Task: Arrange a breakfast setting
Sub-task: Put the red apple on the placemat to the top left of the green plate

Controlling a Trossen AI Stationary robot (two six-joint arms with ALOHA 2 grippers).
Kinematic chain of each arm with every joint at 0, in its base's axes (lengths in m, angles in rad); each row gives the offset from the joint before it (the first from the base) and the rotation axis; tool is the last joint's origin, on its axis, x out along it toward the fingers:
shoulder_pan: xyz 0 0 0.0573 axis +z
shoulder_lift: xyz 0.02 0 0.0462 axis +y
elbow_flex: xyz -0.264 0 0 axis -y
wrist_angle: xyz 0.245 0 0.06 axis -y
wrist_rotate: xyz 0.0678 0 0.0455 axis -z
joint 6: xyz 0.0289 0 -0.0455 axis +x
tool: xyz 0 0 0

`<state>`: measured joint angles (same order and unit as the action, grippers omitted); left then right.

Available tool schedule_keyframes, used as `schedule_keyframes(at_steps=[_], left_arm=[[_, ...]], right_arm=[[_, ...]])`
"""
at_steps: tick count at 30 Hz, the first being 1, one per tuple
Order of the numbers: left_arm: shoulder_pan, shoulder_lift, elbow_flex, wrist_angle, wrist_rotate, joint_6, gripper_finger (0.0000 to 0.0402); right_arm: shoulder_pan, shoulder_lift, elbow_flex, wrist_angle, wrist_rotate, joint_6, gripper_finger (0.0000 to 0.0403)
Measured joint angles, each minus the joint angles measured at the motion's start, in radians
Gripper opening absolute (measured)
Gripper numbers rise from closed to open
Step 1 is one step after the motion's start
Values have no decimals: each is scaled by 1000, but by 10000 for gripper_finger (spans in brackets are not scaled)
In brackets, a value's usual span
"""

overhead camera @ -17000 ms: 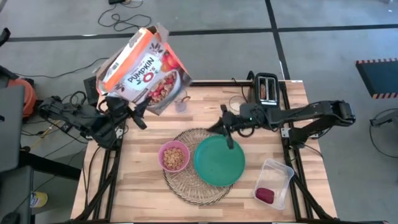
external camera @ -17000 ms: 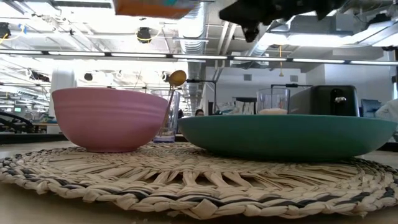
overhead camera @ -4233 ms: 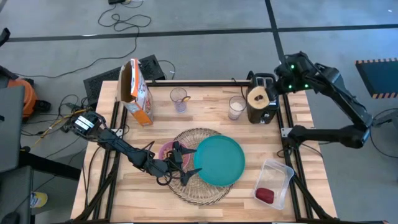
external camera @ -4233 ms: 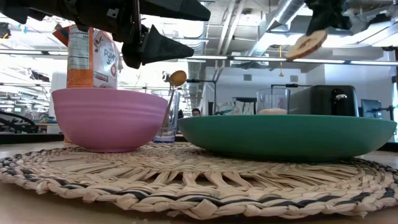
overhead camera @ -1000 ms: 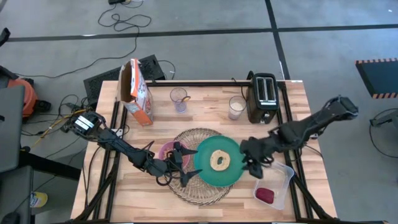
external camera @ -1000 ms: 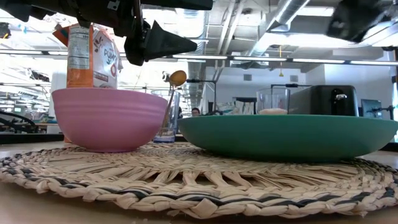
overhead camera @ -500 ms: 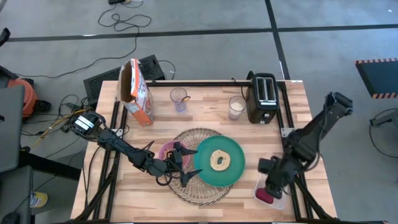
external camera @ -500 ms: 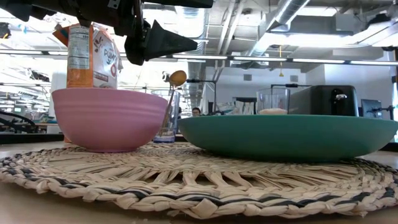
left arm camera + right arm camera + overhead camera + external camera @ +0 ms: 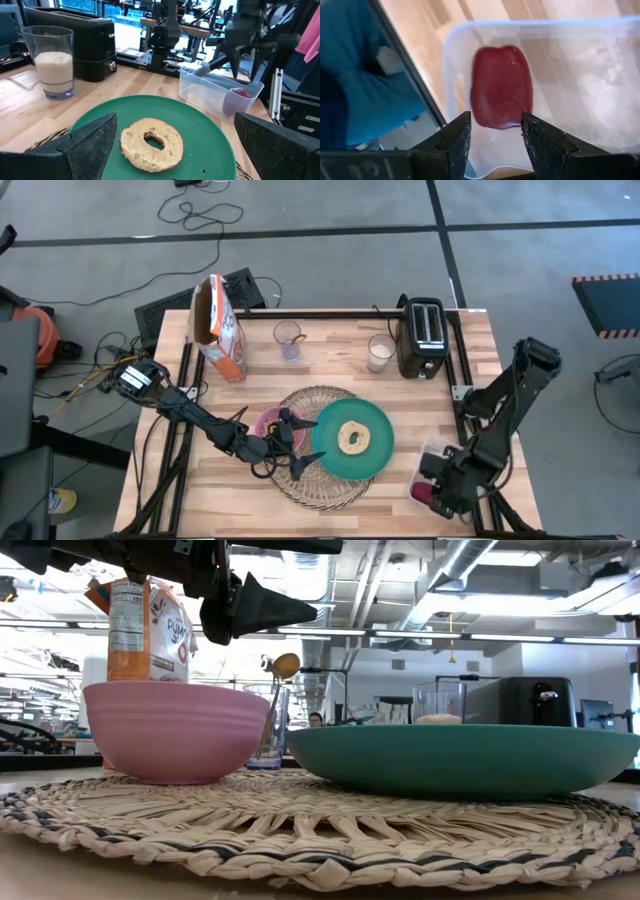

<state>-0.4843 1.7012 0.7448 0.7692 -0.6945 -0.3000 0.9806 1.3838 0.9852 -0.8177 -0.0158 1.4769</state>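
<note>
The bread ring (image 9: 352, 438) (image 9: 151, 142) lies flat on the teal plate (image 9: 375, 418) (image 9: 205, 125). The plate stands beside the pink bowl (image 9: 175, 730) on the wicker mat (image 9: 322, 395) (image 9: 300, 830). My left gripper (image 9: 290, 446) (image 9: 175, 122) hovers open over the mat between bowl and plate. The dark-red fruit (image 9: 420, 494) (image 9: 501, 86) lies on the floor of the clear tub (image 9: 470, 27) at the near right corner. My right gripper (image 9: 433, 483) (image 9: 496, 131) points down above the fruit, open, touching nothing. The gold spoon (image 9: 284, 666) stands in a glass (image 9: 288, 340).
At the far edge stand a cereal box (image 9: 220, 330), a glass of milk (image 9: 379, 352) (image 9: 52, 65) and the black toaster (image 9: 423, 335) (image 9: 75, 45). The tub sits close to the table's right near edge.
My right gripper has swung from beside the plate's right rim toward the near right corner, sinking and rolling until it points down over the tub and the fruit. The bread ring stays lying on the plate.
</note>
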Motion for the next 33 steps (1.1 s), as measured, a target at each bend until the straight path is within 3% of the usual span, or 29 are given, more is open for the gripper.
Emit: schedule_keyframes(at_steps=[7,33], left_arm=[[0,0,0,0,-4,0,387],[0,0,0,0,-20,0,387]], right_arm=[[-28,101,3,-19,-150,-37,245],[-70,127,-5,-51,-116,-122,251]])
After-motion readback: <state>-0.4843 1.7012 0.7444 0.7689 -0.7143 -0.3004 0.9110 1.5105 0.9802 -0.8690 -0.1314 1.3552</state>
